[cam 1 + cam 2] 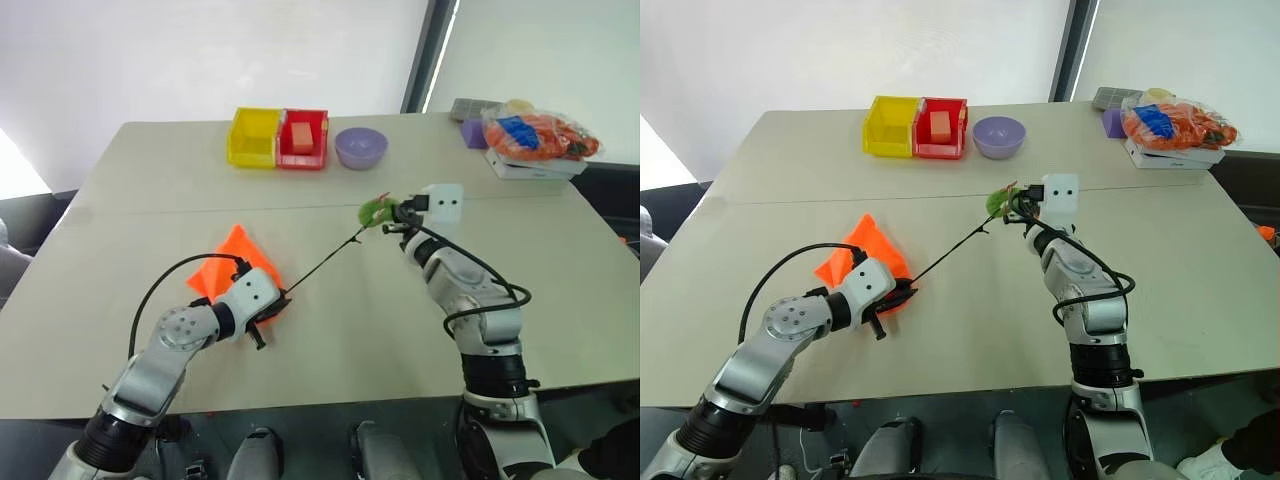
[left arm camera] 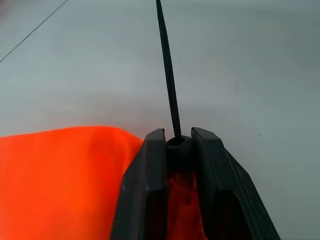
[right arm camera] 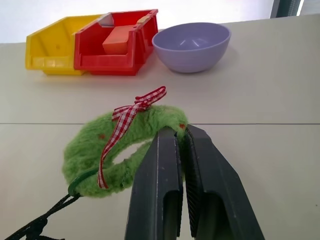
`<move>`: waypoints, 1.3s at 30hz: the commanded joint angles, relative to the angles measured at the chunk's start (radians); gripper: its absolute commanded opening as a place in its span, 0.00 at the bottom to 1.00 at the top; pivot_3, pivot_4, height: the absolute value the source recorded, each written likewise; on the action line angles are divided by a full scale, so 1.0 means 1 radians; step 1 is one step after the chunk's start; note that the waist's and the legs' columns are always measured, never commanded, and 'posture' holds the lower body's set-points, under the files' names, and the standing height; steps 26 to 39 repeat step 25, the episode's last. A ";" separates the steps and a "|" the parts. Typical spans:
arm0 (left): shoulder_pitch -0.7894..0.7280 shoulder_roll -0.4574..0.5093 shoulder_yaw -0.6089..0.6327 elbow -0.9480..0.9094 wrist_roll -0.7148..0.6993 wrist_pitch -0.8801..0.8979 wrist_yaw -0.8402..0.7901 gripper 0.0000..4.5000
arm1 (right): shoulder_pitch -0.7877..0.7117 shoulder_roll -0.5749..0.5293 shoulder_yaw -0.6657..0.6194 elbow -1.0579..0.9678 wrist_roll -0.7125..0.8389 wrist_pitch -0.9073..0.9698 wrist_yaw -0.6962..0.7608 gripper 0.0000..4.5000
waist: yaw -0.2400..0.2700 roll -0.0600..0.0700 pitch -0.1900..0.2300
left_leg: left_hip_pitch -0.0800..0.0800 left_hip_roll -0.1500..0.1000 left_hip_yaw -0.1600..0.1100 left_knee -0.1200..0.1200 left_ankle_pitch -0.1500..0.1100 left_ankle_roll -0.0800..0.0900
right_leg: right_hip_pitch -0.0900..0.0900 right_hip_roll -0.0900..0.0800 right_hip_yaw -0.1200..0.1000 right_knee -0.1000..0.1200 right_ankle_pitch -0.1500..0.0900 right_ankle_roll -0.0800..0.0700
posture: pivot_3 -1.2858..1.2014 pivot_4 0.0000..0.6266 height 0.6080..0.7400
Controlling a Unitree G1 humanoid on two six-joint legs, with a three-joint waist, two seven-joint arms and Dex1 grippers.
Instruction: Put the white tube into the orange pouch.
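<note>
Tube was nowhere to be made out on the worktop [image 1: 330, 330], so whether it sat inside the orange pouch [image 1: 232, 262] could not be told. The pouch lay flat on the worktop's near left part, its black cord [image 1: 325, 263] stretched taut from the mouth up to the fluffy green ring [image 3: 120, 150] with its red-checked ribbon.

Risk, as a judgement: with the cord drawn tight between both arms, a further pull could drag the pouch across the worktop or slip the neck out of the left grip; the soft ring could also squeeze out from between the right fingers. If the tube was inside, a jerk might spill it.

The left tool [image 2: 177, 145] was clenched on the pouch's gathered neck, with the cord running out between its fingers. The right tool [image 3: 181, 137] was pinched nearly closed on the ring's rim, held above the worktop, with the bins and purple bowl [image 3: 191, 46] well beyond.
</note>
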 commanded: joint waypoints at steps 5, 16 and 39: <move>0.004 -0.009 0.116 -0.042 -0.174 0.068 -0.066 0.91 | 0.044 -0.098 0.033 -0.127 0.034 0.086 0.142 0.68 | 0.000 0.000 0.000 | 0.000 0.000 0.000 0.000 0.000 0.000 | 0.000 0.000 0.000 0.000 0.000 0.000 | 0.52 0.24 1.00; 0.040 0.034 0.500 0.164 -0.344 0.055 -0.031 0.91 | 0.330 -0.302 -0.075 -0.204 0.109 -0.077 0.459 0.77 | 0.000 -0.001 0.000 | 0.001 0.000 0.000 0.001 0.000 0.000 | 0.001 0.000 0.000 -0.001 -0.002 0.004 | 0.52 0.24 1.00; 0.174 0.067 0.528 0.274 -0.309 -0.082 -0.055 0.91 | 0.417 -0.344 -0.102 -0.154 0.124 -0.152 0.583 0.77 | 0.007 -0.002 0.000 | 0.001 0.000 0.001 0.001 0.000 0.000 | 0.000 -0.002 0.000 -0.002 -0.002 0.002 | 0.52 0.24 1.00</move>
